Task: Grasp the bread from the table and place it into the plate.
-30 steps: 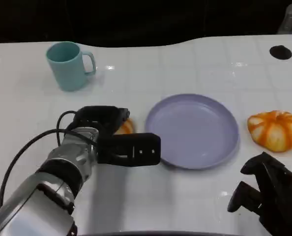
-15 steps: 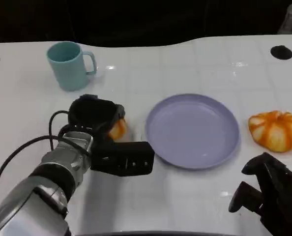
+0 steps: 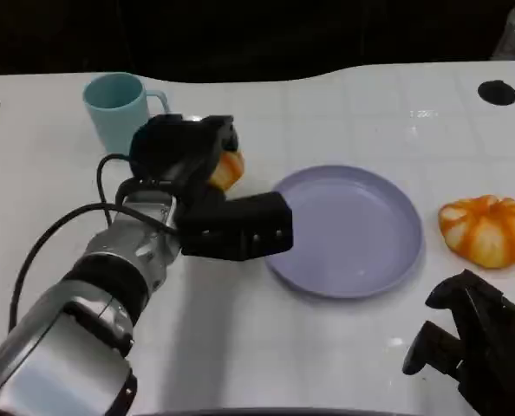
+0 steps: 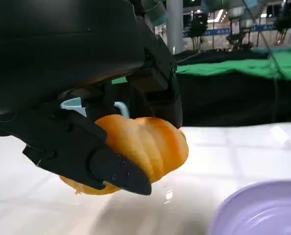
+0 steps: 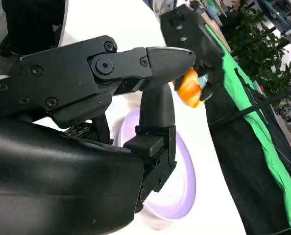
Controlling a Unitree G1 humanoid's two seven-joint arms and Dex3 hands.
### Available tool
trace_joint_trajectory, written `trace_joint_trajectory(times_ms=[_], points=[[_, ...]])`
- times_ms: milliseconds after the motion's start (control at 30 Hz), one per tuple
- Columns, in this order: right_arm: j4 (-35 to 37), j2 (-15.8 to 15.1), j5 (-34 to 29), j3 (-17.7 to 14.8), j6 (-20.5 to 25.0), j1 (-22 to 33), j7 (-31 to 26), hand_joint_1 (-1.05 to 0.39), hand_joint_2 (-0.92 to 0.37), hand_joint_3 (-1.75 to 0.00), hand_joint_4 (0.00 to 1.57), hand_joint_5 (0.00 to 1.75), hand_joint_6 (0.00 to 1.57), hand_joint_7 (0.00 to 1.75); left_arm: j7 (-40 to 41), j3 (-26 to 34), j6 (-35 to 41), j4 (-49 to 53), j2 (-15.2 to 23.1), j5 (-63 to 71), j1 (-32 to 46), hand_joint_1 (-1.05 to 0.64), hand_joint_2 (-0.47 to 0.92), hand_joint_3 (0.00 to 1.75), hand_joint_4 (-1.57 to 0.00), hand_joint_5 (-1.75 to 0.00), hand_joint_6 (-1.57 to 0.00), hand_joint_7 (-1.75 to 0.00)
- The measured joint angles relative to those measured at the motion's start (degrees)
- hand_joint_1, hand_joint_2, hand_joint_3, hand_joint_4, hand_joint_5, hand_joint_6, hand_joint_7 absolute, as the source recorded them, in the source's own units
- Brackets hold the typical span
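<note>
A small orange bread (image 3: 227,169) is gripped in my left hand (image 3: 184,160), lifted off the white table just left of the purple plate (image 3: 353,230). In the left wrist view the bread (image 4: 145,144) sits between the black fingers (image 4: 86,156), with the plate's rim (image 4: 263,210) below and to one side. My right hand (image 3: 474,347) rests at the near right edge with nothing in it, fingers apart. The right wrist view shows its fingers (image 5: 111,73) apart, the plate (image 5: 184,183) beyond them, and the left hand (image 5: 189,34) holding the bread (image 5: 189,88).
A teal mug (image 3: 114,108) stands at the back left, close behind my left hand. An orange-and-white striped bun (image 3: 485,227) lies right of the plate, just beyond my right hand. A black cable loops along my left forearm (image 3: 110,286).
My left hand has closed on the bread, raised it off the table and carried it farther back. The right hand has not moved.
</note>
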Motion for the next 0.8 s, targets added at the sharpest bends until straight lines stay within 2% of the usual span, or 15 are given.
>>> trace_joint_trajectory(times_ms=[67, 100, 167, 267, 300, 333, 367, 400, 500, 567, 633, 700, 800], points=[[0.00, 0.03, 0.00, 0.01, 0.00, -0.10, -0.01, -0.51, -0.92, -0.25, 0.62, 1.75, 0.46, 1.63, -0.02, 0.59, -1.46, -0.50, -0.59, -0.87, -0.01, -0.24, 0.90, 0.06, -0.89, -1.75, -0.79, -1.19], [0.00, 0.03, 0.00, 0.01, 0.00, -0.14, -0.01, -0.51, -0.92, -0.26, 0.62, 1.75, 0.47, 1.64, -0.02, 0.73, -1.91, -0.64, -0.66, -1.07, -0.02, -0.25, 0.91, 0.14, -0.91, -1.75, -0.76, -1.14], [0.07, 0.03, -0.01, -0.02, -0.01, -0.12, 0.00, -0.51, -0.92, -0.26, 0.63, 1.75, 0.47, 1.64, -0.61, 0.78, -3.43, -0.94, -0.83, -1.15, -0.22, -0.24, 0.88, 0.23, -0.89, -1.75, -0.75, -1.20], [0.09, 0.04, -0.12, 0.10, -0.01, -0.27, 0.00, -0.50, -0.92, -0.26, 0.63, 1.75, 0.47, 1.64, -2.89, 0.81, -5.75, -1.37, -2.12, -1.28, -1.52, -0.25, 0.83, 0.30, -0.91, -1.75, -0.79, -1.15], [0.08, 0.05, -0.12, 0.12, -0.01, -0.33, 0.00, -0.50, -0.92, -0.26, 0.63, 1.75, 0.47, 1.64, -3.39, 0.84, -6.09, -1.50, -2.61, -1.30, -2.02, -0.25, 0.82, 0.31, -0.92, -1.75, -0.78, -1.22], [0.09, 0.06, -0.12, 0.13, -0.01, -0.33, 0.00, -0.50, -0.92, -0.26, 0.63, 1.75, 0.47, 1.64, -4.11, 0.84, -6.45, -1.57, -3.15, -1.29, -2.57, -0.24, 0.81, 0.33, -0.92, -1.75, -0.72, -1.45], [0.09, 0.08, -0.12, 0.14, -0.01, -0.32, 0.00, -0.50, -0.92, -0.26, 0.63, 1.75, 0.47, 1.64, -4.66, 0.82, -6.67, -1.58, -3.80, -1.29, -3.12, -0.24, 0.79, 0.36, -0.93, -1.75, -0.69, -1.60], [0.09, 0.09, -0.12, 0.16, -0.02, -0.32, 0.01, -0.50, -0.92, -0.27, 0.63, 1.75, 0.48, 1.64, -5.23, 0.80, -6.79, -1.60, -4.43, -1.28, -3.60, -0.23, 0.76, 0.38, -0.94, -1.75, -0.70, -1.60], [0.08, 0.12, -0.17, 0.32, -0.02, -0.31, -0.09, -0.50, -0.92, -0.27, 0.63, 1.75, 0.48, 1.64, -6.07, 0.51, -6.91, -1.58, -6.28, -1.21, -4.33, -0.24, 0.73, 0.42, -0.95, -1.75, -0.86, -1.01], [0.07, 0.12, -0.22, 0.40, -0.01, -0.29, -0.23, -0.50, -0.92, -0.27, 0.63, 1.75, 0.48, 1.64, -6.52, 0.05, -6.87, -1.49, -7.61, -1.12, -4.35, -0.25, 0.74, 0.43, -0.95, -1.75, -0.94, -0.76], [0.07, 0.16, -0.22, 0.50, -0.01, -0.28, -0.25, -0.50, -0.92, -0.25, 0.63, 1.75, 0.49, 1.63, -6.64, -0.56, -6.74, -1.30, -8.85, -1.04, -4.35, -0.26, 0.74, 0.47, -0.93, -1.75, -0.95, -0.45], [-0.01, 0.28, -0.24, 0.59, -0.01, -0.17, -0.43, -0.51, -0.92, -0.25, 0.63, 1.75, 0.49, 1.63, -6.84, -0.98, -5.87, -0.92, -10.03, -0.98, -4.45, -0.24, 0.75, 0.49, -0.91, -1.75, -0.93, -0.31], [-0.33, 0.46, -0.41, 1.09, -0.02, 0.18, -0.63, -0.51, -0.92, -0.25, 0.63, 1.75, 0.50, 1.63, -7.13, -1.68, -3.67, -0.50, -11.72, -0.66, -4.48, -0.22, 0.77, 0.50, -0.89, -1.75, -0.94, -0.27]])
